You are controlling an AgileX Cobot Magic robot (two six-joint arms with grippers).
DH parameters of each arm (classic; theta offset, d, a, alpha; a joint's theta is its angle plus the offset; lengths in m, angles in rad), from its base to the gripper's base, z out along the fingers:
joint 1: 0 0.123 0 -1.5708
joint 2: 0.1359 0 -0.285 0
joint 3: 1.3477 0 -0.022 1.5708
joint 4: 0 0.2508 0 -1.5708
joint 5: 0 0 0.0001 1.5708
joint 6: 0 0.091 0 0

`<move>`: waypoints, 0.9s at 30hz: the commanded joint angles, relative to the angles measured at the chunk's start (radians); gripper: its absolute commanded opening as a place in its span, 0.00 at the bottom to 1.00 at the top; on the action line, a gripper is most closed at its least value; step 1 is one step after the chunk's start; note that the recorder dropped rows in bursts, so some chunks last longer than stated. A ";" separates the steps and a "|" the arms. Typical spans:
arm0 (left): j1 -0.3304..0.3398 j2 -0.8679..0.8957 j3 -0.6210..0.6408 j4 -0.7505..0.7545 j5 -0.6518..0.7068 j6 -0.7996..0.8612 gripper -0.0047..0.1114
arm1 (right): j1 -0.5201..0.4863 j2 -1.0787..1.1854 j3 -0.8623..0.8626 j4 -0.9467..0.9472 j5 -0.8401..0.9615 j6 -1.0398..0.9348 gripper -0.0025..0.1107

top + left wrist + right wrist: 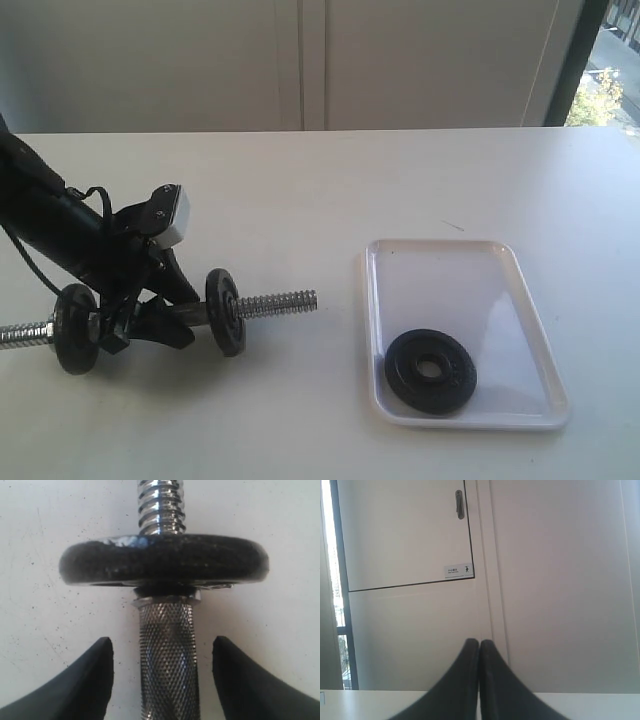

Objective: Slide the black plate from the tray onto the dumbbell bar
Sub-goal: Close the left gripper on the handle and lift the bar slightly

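The black plate [431, 371] lies flat in the near left part of the white tray [520, 300]. The dumbbell bar [285, 302] rests on the table at the left, carrying two small black discs [226, 311], with a bare threaded end pointing toward the tray. My left gripper [158, 322] is down over the bar's middle, between the discs. In the left wrist view the left gripper [162, 640] is open, its fingers [92, 680] straddling the knurled bar [167, 680] with a gap on each side, just behind one disc [164, 560]. The right gripper [479, 643] is shut and holds nothing.
White table [330, 190] with a pale wall and panels behind. A window strip [605, 70] shows at the far right. In the right wrist view there is a door with a handle [459, 504] and a small sign [458, 570].
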 commanded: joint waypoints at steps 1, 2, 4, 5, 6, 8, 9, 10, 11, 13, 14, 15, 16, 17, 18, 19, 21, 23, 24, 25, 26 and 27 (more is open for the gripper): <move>-0.005 0.007 0.007 -0.013 0.016 0.002 0.57 | 0.004 -0.005 0.004 0.002 -0.012 0.007 0.02; -0.005 0.012 0.007 -0.013 0.016 0.002 0.57 | 0.004 -0.005 0.004 0.002 -0.012 0.007 0.02; -0.005 0.022 0.007 -0.013 0.016 0.002 0.57 | 0.004 -0.005 0.004 0.002 -0.012 0.007 0.02; -0.005 0.029 0.007 -0.015 0.016 0.002 0.57 | 0.004 -0.005 0.004 0.002 -0.012 0.007 0.02; -0.005 0.034 0.007 -0.019 0.019 0.002 0.57 | 0.004 -0.005 0.004 0.002 -0.012 0.007 0.02; -0.005 0.042 0.007 -0.019 0.019 0.002 0.57 | 0.004 -0.005 0.004 0.002 -0.012 0.007 0.02; -0.005 0.042 0.007 -0.019 0.019 0.002 0.57 | 0.004 -0.005 0.004 0.002 -0.012 0.007 0.02; -0.005 0.044 0.007 -0.024 0.019 0.002 0.57 | 0.004 -0.005 0.004 0.002 -0.012 0.007 0.02; -0.005 0.043 0.007 -0.030 0.019 0.002 0.57 | 0.004 -0.005 0.004 0.002 -0.012 0.007 0.02; -0.005 0.043 0.007 -0.043 0.019 0.002 0.57 | 0.004 -0.005 0.004 0.002 -0.012 0.007 0.02; -0.005 0.043 0.007 -0.043 0.019 0.002 0.57 | 0.004 -0.005 0.004 0.002 -0.012 0.007 0.02; -0.005 0.043 0.007 -0.043 0.019 0.002 0.57 | 0.004 -0.005 0.004 0.002 -0.012 0.007 0.02; -0.005 0.043 0.007 -0.043 0.019 0.002 0.57 | 0.004 -0.005 0.004 0.002 -0.012 0.007 0.02; -0.005 0.043 0.007 -0.043 0.020 0.002 0.57 | 0.004 -0.005 0.004 0.002 -0.012 0.007 0.02; -0.005 0.043 0.007 -0.043 0.020 0.002 0.57 | 0.004 -0.005 0.004 0.002 -0.012 0.007 0.02; -0.005 0.043 0.007 -0.043 0.020 0.002 0.57 | 0.004 -0.005 0.004 0.002 -0.012 0.007 0.02; -0.005 0.043 0.007 -0.043 0.018 0.002 0.56 | 0.004 -0.005 0.004 0.002 -0.012 0.007 0.02; -0.005 0.043 0.007 -0.043 0.013 0.002 0.52 | 0.004 -0.005 0.004 0.002 -0.012 0.007 0.02; -0.005 0.043 0.007 -0.043 0.012 0.002 0.49 | 0.004 -0.005 0.004 0.002 -0.012 0.007 0.02; -0.005 0.043 0.007 -0.043 0.017 0.002 0.44 | 0.004 -0.005 0.004 0.002 -0.012 0.007 0.02; -0.005 0.043 0.007 -0.043 0.022 0.002 0.40 | 0.004 -0.005 0.004 0.002 -0.012 0.007 0.02; -0.005 0.043 0.007 -0.043 0.030 0.002 0.35 | 0.004 -0.005 0.004 0.002 -0.012 0.007 0.02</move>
